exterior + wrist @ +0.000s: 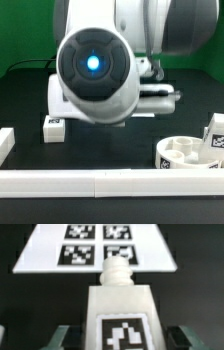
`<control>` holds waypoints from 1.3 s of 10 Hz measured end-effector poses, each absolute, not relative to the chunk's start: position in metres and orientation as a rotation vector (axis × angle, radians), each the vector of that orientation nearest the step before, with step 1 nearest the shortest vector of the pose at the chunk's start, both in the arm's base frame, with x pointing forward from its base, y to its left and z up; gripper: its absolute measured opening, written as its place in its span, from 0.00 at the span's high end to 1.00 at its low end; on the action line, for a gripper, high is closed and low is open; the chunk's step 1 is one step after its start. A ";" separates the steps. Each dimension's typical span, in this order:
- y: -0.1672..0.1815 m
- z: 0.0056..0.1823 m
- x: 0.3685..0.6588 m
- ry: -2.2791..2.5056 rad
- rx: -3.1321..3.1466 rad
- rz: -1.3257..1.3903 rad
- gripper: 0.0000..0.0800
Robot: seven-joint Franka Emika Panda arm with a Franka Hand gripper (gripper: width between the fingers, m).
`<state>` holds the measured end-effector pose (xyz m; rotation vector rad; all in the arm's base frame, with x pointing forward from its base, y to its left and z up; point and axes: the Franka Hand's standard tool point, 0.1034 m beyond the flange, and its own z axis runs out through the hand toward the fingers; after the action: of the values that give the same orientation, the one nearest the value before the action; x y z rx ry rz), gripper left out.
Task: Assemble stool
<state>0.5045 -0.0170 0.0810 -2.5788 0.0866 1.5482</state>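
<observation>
In the wrist view a white stool leg [120, 303] lies lengthwise between my fingers, its black-and-white tag facing the camera and its rounded peg pointing at the marker board [95, 246]. My gripper [122, 339] is closed on the leg and holds it. In the exterior view the round seat [185, 152] lies at the lower right, sockets up. One tagged leg [54, 126] lies at the left and another [215, 135] stands on the seat. The arm hides the gripper there.
A long white rail block [100, 182] runs along the front edge, and another rail block [5, 145] stands at the exterior view's left. The arm's large round joint [95, 68] fills the middle of the exterior view.
</observation>
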 end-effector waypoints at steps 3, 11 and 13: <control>-0.020 0.081 0.518 0.086 -2.635 1.459 0.58; -0.028 0.094 0.569 0.200 -2.898 0.679 0.58; -0.030 0.094 0.571 0.216 -2.946 0.523 0.58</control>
<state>0.5709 -0.0296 0.0944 -2.9456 0.2158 0.5233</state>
